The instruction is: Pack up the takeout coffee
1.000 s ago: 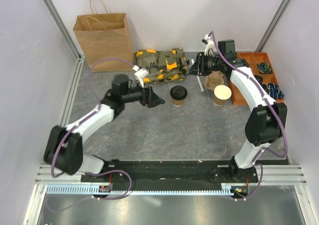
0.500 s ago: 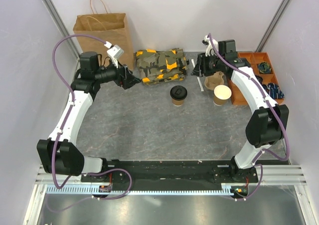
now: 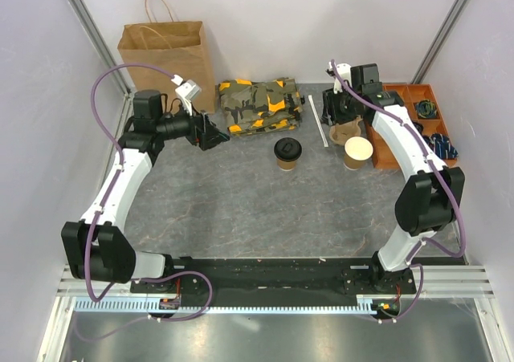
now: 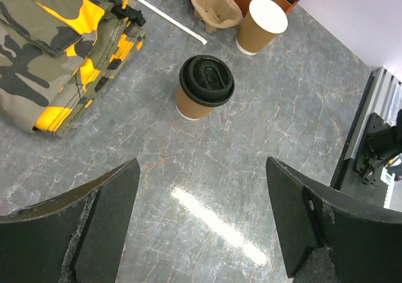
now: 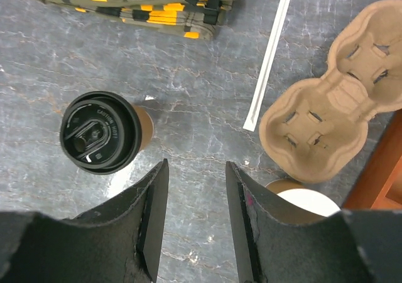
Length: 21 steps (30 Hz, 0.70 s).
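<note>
- Top view: right arm covers most of the carrier (image 3: 347, 129); only one well shows.
- Bin (image 3: 418, 109) at far right: contents too small to make out.
- Inside of the bag (image 3: 165, 57) is not visible.
- Right wrist view: lidless cup (image 5: 301, 198) is cut off by a finger.
- Counts: one coffee (image 3: 287, 152), one lidless cup, one two-well carrier, one bag, one folded camo cloth (image 3: 259, 105), one white straw (image 3: 316, 121), one bin.
- Coffee stands upright mid-table (image 3: 241, 209), lid on, near the cloth's right end and left of the lidless cup, well apart from the bag.
- Left gripper (image 4: 202, 170): jaws wide, empty, facing the coffee from a distance.
- Right gripper (image 5: 196, 167): jaws narrow, gap visible, empty, above the table beside the coffee.
</note>
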Motion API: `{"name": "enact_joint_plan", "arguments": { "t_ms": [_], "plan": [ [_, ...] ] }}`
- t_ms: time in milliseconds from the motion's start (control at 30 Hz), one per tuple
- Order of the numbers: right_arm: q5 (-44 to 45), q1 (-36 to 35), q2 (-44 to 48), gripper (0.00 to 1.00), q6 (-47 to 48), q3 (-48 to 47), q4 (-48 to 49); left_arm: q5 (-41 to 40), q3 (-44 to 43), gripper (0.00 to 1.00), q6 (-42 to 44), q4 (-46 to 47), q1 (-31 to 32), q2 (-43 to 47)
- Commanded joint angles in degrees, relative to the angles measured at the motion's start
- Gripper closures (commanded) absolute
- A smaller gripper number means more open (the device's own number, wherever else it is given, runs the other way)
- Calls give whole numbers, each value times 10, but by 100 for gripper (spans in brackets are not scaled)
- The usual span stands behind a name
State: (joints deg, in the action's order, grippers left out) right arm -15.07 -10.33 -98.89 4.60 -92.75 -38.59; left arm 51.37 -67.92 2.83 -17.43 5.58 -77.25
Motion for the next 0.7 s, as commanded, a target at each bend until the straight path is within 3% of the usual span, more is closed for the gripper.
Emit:
{"name": "enact_joint_plan", "arguments": {
  "t_ms": [0, 133, 233, 433, 533, 667],
  "plan": [
    [20, 0, -14, 51, 8, -29, -8, -9, 2, 10, -39, 29, -7, 25],
    [10, 0, -21, 50, -1, -35, -7, -47, -77, 10, -4, 46, -54, 11],
    [4, 0, -24, 50, -5, -38, -7, -70, -177, 9, -21, 68, -142, -44],
    [-14, -1, -32, 50, -11, -46, -7, -41, -259, 9, -54, 285, -264, -177],
    [-20, 0, -36, 50, -13, -45, -7, 9, -349, 12, -12, 295, -292, -267],
    [-23, 0, -37, 50, -14, -44, -7, 53, -380, 12, 74, 348, -303, -325]
  ]
}}
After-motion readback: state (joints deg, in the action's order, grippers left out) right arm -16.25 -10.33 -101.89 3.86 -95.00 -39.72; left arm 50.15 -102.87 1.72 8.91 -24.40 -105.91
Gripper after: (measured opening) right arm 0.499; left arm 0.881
